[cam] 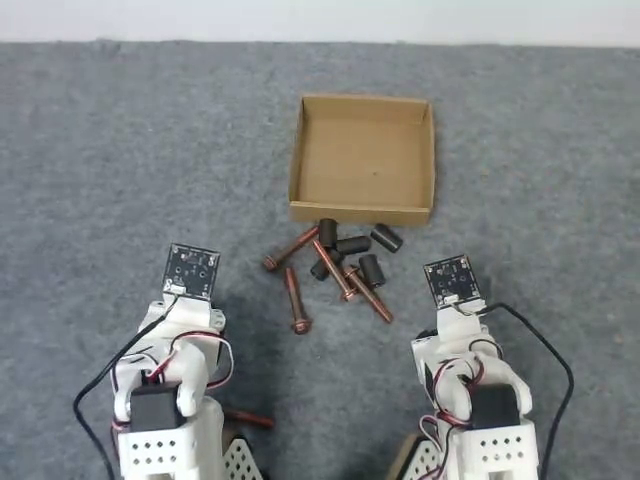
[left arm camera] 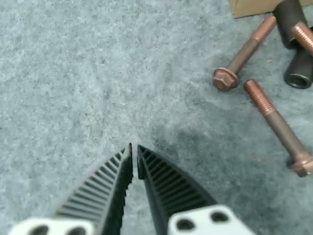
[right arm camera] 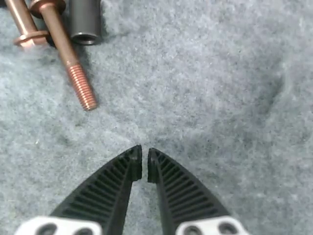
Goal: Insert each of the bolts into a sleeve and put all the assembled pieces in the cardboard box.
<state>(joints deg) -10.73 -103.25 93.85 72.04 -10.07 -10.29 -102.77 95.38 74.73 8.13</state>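
High view: the cardboard box sits at upper centre of the frame on the grey table. Just below its front wall, loose bolts and black sleeves lie in a cluster, none assembled. The left pincer and the right pincer are both closed, tips together, over bare table beside the cluster.

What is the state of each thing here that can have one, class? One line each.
Brown cardboard box: open-topped, empty.
Copper-coloured metal bolts: loose, lying flat on the grey carpet.
Black cylindrical sleeves: lying on their sides among the bolts.
Left gripper: shut, holding nothing.
Right gripper: shut, holding nothing.
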